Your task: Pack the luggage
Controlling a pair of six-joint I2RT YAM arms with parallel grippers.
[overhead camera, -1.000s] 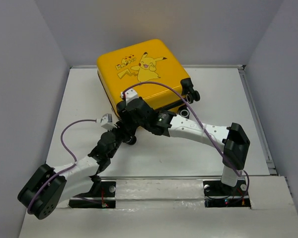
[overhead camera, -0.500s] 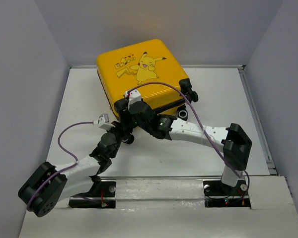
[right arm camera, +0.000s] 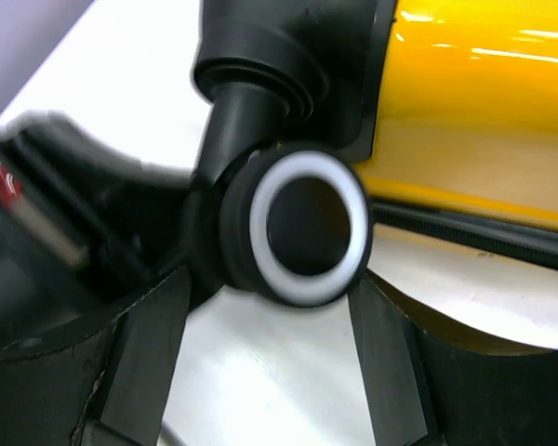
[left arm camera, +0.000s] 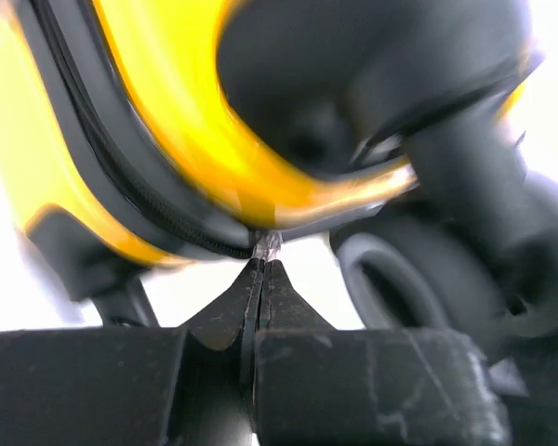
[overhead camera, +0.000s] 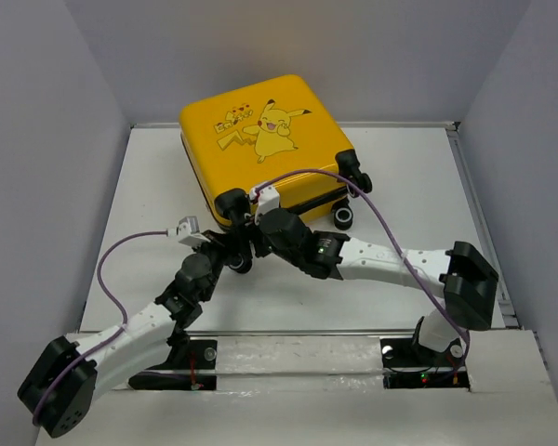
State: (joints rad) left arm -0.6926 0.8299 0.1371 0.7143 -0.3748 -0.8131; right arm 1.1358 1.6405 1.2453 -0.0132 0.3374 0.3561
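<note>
The luggage [overhead camera: 260,139], a yellow hard-shell suitcase with a cartoon print, lies flat and closed at the back of the table. My left gripper [overhead camera: 231,243] is at its near corner. In the left wrist view that gripper [left arm camera: 262,260] is shut on a small silvery zipper pull [left arm camera: 268,245] hanging from the black zipper track [left arm camera: 121,186]. My right gripper [overhead camera: 245,220] reaches in from the right to the same corner. In the right wrist view it [right arm camera: 268,279] stands open, with a black-and-white caster wheel [right arm camera: 307,228] between its fingertips. Whether they touch it is unclear.
The white table [overhead camera: 400,186] has a raised rim, with grey walls close on both sides. Two more caster wheels [overhead camera: 344,218] stick out at the suitcase's right corner. Purple cables loop above both arms. Another wheel [left arm camera: 400,279] sits just right of the left jaws.
My left jaws have closed onto the zipper pull. Both arms have stretched out, the right elbow swinging right. The suitcase has shifted slightly left.
</note>
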